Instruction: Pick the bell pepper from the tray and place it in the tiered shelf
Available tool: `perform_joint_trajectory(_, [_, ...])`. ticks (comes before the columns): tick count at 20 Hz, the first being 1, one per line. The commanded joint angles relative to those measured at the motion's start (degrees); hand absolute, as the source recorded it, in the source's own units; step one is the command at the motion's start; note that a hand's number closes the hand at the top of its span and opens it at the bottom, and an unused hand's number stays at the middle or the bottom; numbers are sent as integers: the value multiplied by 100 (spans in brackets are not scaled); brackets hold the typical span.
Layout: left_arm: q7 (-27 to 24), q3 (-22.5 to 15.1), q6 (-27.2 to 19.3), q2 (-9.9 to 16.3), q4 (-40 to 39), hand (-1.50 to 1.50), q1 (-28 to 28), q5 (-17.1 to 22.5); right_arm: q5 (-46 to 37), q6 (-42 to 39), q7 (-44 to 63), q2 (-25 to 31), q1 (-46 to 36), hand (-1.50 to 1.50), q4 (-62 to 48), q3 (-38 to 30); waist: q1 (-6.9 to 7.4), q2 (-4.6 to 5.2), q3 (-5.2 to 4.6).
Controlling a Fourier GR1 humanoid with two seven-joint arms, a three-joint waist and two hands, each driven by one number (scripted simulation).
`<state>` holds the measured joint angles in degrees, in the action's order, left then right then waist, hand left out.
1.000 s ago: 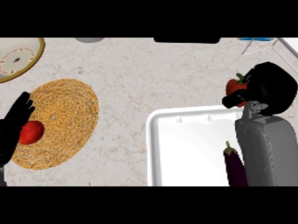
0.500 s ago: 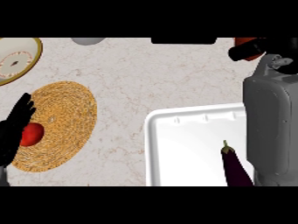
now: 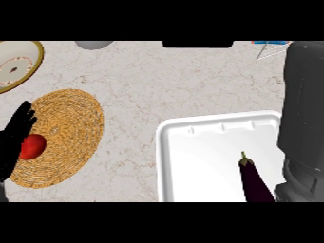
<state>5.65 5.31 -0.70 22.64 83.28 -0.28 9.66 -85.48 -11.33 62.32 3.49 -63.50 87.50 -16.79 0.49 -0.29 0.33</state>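
Right forearm (image 3: 311, 118) stretched up the right edge toward tiered shelf (image 3: 268, 46), upper right; right hand and bell pepper out of frame, grip unknowable. Left hand (image 3: 10, 137) resting open, left edge.

Our counter top

We see a pale marbled counter (image 3: 164, 90) with faint brown veins, evenly lit across its whole surface.
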Motion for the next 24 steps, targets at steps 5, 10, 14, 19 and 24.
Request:
perform_joint_trajectory(5, [29,-88,7,-146,-68,0,194,-112,-687,-1027,340,804,-500,150,-515,-191,-73,1,-38])
perform_joint_trajectory(10, [-147,48,178,-111,-217,0,207,-39,-854,-1269,404,1016,-1402,150,-1196,-433,0,22,-42])
perform_joint_trajectory(14, [71,59,228,-121,-56,0,191,25,-758,-1110,-130,1423,-1087,150,-1420,-757,-28,26,-36])
perform_joint_trajectory(19, [159,38,162,-188,64,0,174,-58,-988,-789,-150,1753,-1149,150,-2070,-888,11,42,-35])
perform_joint_trajectory(24, [-156,115,195,-222,-109,0,256,-166,-945,-656,-514,2254,-1106,150,-2580,-1077,17,45,-36])
